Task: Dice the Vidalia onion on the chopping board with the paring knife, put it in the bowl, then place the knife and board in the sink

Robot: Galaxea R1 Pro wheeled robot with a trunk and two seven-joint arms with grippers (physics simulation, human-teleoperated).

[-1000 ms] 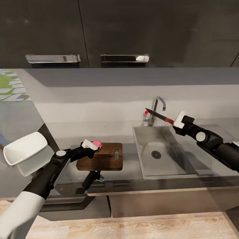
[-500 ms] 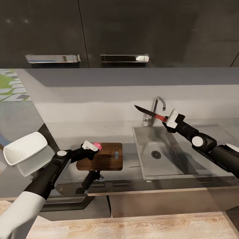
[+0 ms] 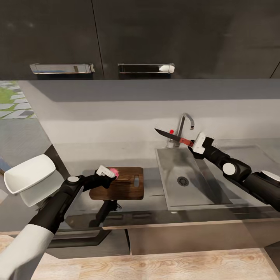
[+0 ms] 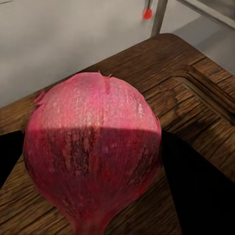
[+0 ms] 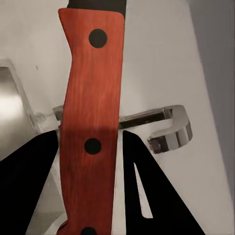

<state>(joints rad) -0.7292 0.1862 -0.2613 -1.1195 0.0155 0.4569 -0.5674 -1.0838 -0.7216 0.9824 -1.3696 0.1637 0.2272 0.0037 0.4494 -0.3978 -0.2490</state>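
Knife [image 3: 171, 135] lower, leftward in jaws

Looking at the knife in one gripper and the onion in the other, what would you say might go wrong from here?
1. The paring knife is held above the sink with its blade near the tap; a swing toward the board could clip it.
2. The left gripper holds the onion on the chopping board; a cut may strike its fingers.
3. The round onion may roll once released.
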